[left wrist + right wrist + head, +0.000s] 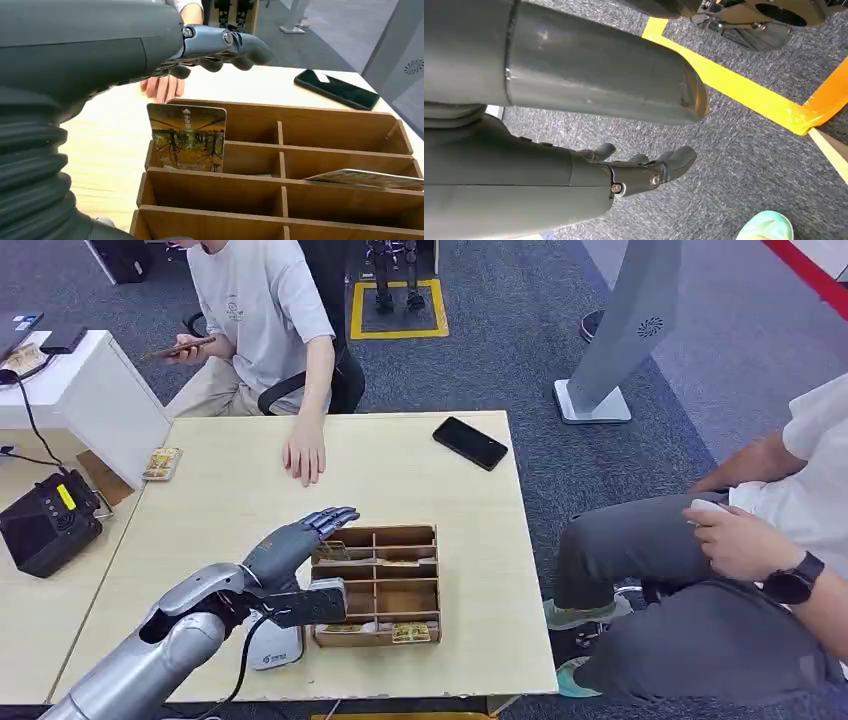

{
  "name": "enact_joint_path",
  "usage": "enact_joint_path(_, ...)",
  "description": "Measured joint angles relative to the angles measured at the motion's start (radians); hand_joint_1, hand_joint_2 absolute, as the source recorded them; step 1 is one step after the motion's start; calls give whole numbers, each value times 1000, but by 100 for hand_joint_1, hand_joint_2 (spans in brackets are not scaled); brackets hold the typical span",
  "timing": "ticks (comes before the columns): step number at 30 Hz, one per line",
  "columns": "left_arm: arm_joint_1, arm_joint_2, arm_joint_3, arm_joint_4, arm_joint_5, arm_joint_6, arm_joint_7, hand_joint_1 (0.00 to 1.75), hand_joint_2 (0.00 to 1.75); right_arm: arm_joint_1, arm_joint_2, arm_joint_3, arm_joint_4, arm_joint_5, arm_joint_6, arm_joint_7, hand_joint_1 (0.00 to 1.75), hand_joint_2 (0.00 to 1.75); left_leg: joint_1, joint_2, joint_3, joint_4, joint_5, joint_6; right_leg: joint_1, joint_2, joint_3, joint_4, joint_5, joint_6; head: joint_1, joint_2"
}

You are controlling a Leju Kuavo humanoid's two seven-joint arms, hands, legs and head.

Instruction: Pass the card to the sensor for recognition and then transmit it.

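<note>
Nearest, at six o'clock on the table (200,490): white sensor puck (275,645), just left of the wooden divider box (378,585). Above the box's left edge: left hand (300,540), fingers stretched out and apart, gripping nothing. Under it: card (186,137), upright in a left-hand compartment, untouched. Another card (365,178) leaning flat at three o'clock in the box. Farther, at one o'clock: black phone (470,443). At twelve: a person's hand (305,452). Right hand (644,172) hanging over carpet, fingers stretched out, empty.

Left hand (300,543) open above wooden divided box (377,585), black phone (470,443) on table (230,500)
</note>
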Motion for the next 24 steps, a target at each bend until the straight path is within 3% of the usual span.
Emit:
enact_joint_path(7, -2, 0, 0, 0, -26, 8, 19, 0, 175, 0, 0, 0, 0, 0, 0, 0, 0, 0, 0, 0, 0, 0, 0, 0, 0, 0, 0, 0, 0, 0, 0, 0)
enact_joint_path(13, -1, 0, 0, 2, -106, 66, 44, 0, 175, 0, 0, 0, 0, 0, -3, -1, 0, 0, 0, 0, 0, 0, 0, 0, 0, 0, 0, 0, 0, 0, 0, 0)
enact_joint_path(24, -1, 0, 0, 13, -140, 73, 47, 0, 175, 0, 0, 1, 0, 0, -9, -2, 0, 0, 0, 0, 0, 0, 0, 0, 0, 0, 0, 0, 0, 0, 0, 0)
